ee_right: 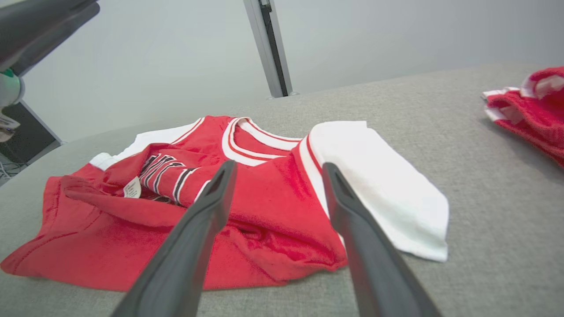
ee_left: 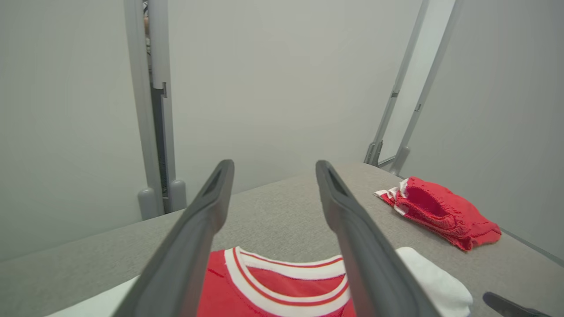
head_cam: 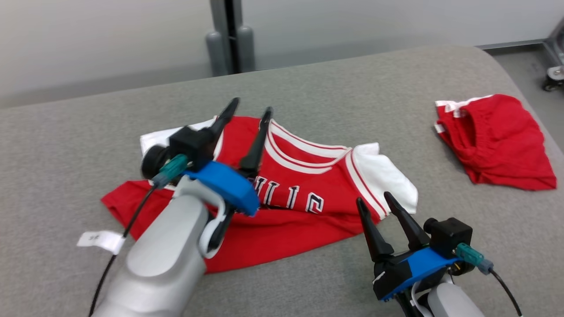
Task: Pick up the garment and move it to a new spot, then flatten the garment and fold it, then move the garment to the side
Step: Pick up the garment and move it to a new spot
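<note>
The garment (head_cam: 304,189) is a red jersey with white sleeves, white-striped collar and black-and-white lettering, lying partly rumpled on the grey table (head_cam: 308,88). Its lower hem is folded up over the lettering (ee_right: 163,176), and a small tag (ee_right: 131,188) shows there. My left gripper (head_cam: 252,110) hovers open above the jersey's left shoulder and collar (ee_left: 286,281), holding nothing. My right gripper (head_cam: 374,200) stands open just off the jersey's right white sleeve (ee_right: 383,193), near the front edge, fingers pointing at the cloth.
A second red garment with white trim (head_cam: 495,141) lies bunched at the table's right end. A white label (head_cam: 99,241) hangs on my left arm's cable at the front left. A grey post (head_cam: 229,37) stands behind the table, and a wheeled base (head_cam: 554,77) stands far right.
</note>
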Robot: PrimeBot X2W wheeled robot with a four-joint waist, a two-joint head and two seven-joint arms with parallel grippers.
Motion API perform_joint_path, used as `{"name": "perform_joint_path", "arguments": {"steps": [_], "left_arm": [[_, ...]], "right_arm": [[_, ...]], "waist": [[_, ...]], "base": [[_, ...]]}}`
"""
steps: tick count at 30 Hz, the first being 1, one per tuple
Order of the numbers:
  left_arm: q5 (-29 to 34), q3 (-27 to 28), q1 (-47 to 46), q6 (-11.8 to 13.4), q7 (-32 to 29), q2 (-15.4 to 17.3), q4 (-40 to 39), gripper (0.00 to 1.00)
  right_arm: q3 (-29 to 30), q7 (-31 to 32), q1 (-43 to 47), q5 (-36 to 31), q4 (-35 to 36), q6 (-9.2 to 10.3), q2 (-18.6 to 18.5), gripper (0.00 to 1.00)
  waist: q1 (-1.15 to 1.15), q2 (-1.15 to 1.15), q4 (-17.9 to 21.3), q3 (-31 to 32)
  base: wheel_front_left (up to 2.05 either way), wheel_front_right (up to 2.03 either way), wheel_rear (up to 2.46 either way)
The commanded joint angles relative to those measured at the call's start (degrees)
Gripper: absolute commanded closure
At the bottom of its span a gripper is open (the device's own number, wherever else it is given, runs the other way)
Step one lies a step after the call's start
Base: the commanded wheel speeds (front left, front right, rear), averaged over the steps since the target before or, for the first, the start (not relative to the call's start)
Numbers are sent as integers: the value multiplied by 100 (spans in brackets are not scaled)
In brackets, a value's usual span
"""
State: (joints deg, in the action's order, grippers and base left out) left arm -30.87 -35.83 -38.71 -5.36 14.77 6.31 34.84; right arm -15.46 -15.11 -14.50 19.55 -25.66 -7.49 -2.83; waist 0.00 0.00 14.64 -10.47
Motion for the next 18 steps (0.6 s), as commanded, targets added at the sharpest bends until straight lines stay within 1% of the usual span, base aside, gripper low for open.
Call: {"name": "perform_joint_path", "arguments": {"steps": [1,3,7,10,13,18], "left_arm": [[-38,154,157,40,38,105,1,0],[16,469,413,113,46,222,-181,0],[216,1246,1223,268,43,392,-661,0],[411,1688,1845,249,45,391,-934,0],[586,2110,2455,196,45,309,-1104,0],[817,2651,3329,83,41,25,-1260,0]], "right_arm": [[61,-4,39,-63,-6,0,-18,0],[134,-4,56,-111,-22,0,-16,0],[248,-3,114,-161,-45,0,-16,0],[355,-4,161,-201,-64,0,-16,0],[433,-3,313,-145,-119,0,-18,0],[500,-3,496,-109,-210,0,-18,0]], "waist": [[0,0,-146,-15],[0,0,-292,31],[0,0,-530,133],[0,0,-707,230],[0,0,-841,377],[0,0,-941,589]], "base": [[0,0,0],[0,0,0],[0,0,0],[0,0,0],[0,0,0],[0,0,0]]}}
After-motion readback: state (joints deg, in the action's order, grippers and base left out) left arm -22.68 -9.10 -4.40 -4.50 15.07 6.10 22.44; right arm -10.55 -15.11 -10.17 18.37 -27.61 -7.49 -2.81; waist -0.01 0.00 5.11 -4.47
